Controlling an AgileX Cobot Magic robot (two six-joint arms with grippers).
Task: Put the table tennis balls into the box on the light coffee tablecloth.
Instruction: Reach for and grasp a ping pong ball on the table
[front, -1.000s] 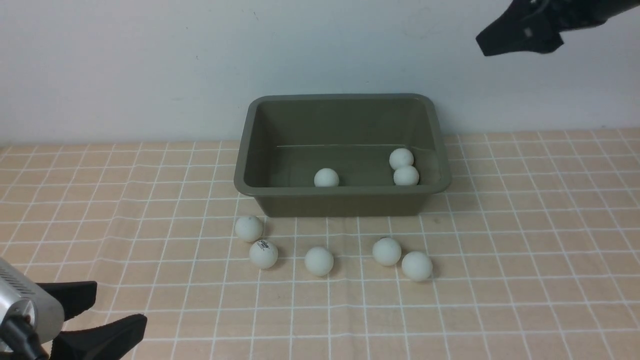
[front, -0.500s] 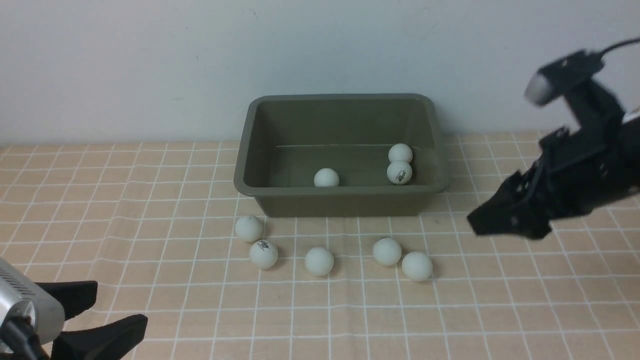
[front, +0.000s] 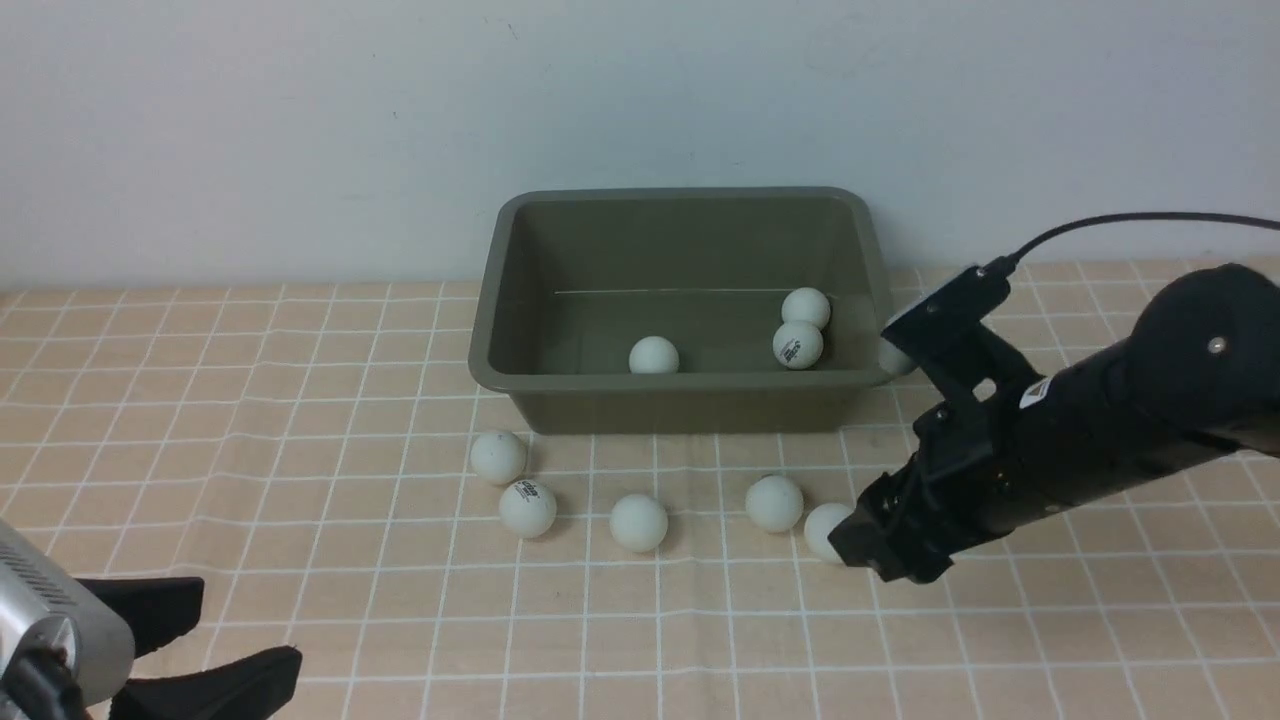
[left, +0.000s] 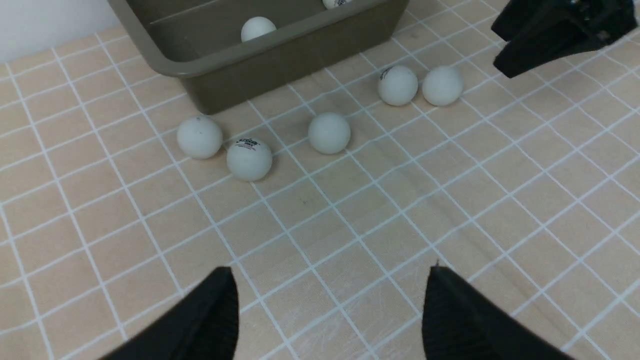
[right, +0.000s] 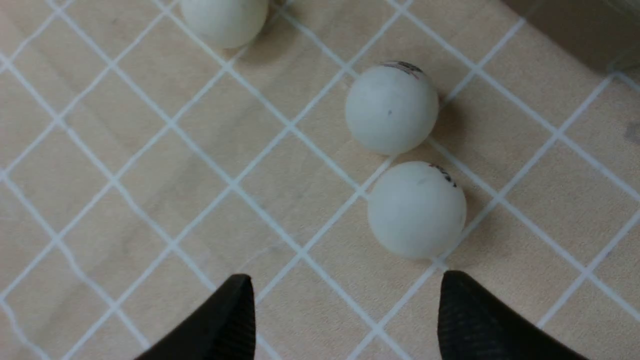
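Dotting gridded cloth (front: 300, 420) (creased), matte round balls (front: 638, 522)

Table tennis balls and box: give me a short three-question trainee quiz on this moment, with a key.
1. How many table tennis balls lie inside the box?
2. True or false: the right gripper is shut on a ball.
3. Which ball on the tablecloth is nearest the right gripper?
A. leftmost ball
B. middle ball
C. rightmost ball
Key: 1. Three. 2. False: it is open and empty. 3. C.
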